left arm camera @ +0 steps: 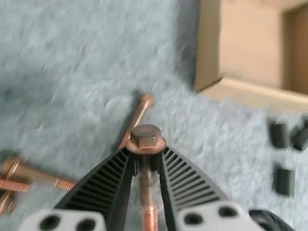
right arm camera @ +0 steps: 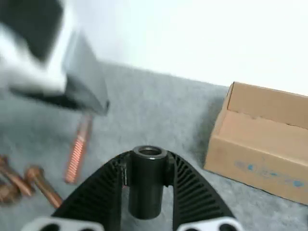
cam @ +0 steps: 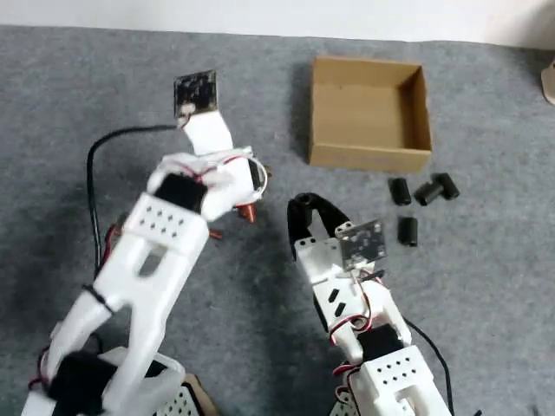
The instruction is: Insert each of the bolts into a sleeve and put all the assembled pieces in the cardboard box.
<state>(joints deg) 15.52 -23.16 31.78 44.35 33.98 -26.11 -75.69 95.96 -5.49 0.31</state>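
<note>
Left gripper: jaws closed on a copper bolt, left of centre in the high view. Right gripper: jaws clamped on a black sleeve, mid-frame. Cardboard box: upper right of centre. Four loose sleeves lie just below its right corner

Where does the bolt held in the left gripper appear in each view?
High view: the bolt pokes out under the left gripper, left of the cardboard box.
Left wrist view: bolt clamped between the gripper's fingers.
Right wrist view: bolt hanging beyond the held sleeve.
Shared landmark: the cardboard box.
</note>
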